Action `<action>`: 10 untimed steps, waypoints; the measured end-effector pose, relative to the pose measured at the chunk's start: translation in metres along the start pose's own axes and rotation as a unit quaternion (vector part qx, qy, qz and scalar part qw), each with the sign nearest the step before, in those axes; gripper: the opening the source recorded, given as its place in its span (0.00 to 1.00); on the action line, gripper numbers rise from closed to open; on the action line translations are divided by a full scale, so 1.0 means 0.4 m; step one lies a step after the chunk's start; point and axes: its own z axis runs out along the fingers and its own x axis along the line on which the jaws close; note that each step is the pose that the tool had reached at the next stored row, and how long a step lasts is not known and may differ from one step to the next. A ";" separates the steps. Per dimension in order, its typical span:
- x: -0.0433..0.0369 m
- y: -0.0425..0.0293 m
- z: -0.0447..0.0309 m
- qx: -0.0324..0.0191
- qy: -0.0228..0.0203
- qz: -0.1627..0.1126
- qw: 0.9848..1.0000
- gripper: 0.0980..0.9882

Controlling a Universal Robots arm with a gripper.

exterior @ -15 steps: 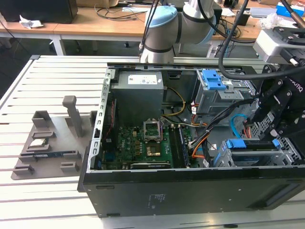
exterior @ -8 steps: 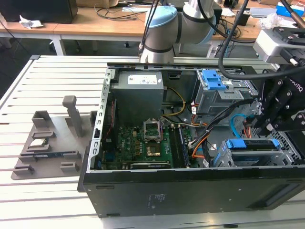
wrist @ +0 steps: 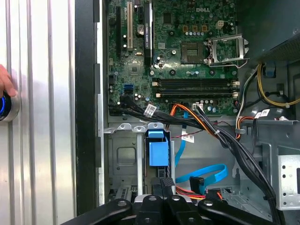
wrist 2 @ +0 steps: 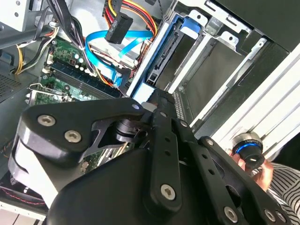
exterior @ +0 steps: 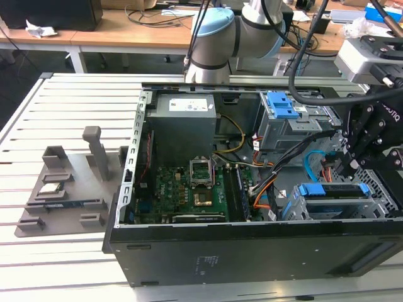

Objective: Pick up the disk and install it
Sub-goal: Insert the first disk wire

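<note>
Black jaws of the gripper (wrist: 164, 199), drawn nearly together with no clear hold on anything, sit just above the disk (wrist: 157, 152), already slotted on edge in the case's drive bay (exterior: 371, 204), where a skewed push could jam its blue carrier or snag nearby cables (wrist: 206, 176).

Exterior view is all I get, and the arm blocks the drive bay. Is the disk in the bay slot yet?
Observer: In the first wrist view the disk sits in the bay slot between the metal rails, with the gripper right at its blue carrier.
Operator: Anyone near the case?
Observer: Yes, a hand is at a blue-ringed button on the slatted table, outside the case wall.
Operator: Is the blue cable across the slot?
Observer: No, the blue cable lies beside it.
</note>
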 end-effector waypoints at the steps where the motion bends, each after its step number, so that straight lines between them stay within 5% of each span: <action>1: 0.000 0.000 0.000 0.000 0.000 0.000 1.000 0.01; 10: -0.016 -0.061 -0.002 0.000 0.000 0.000 1.000 0.01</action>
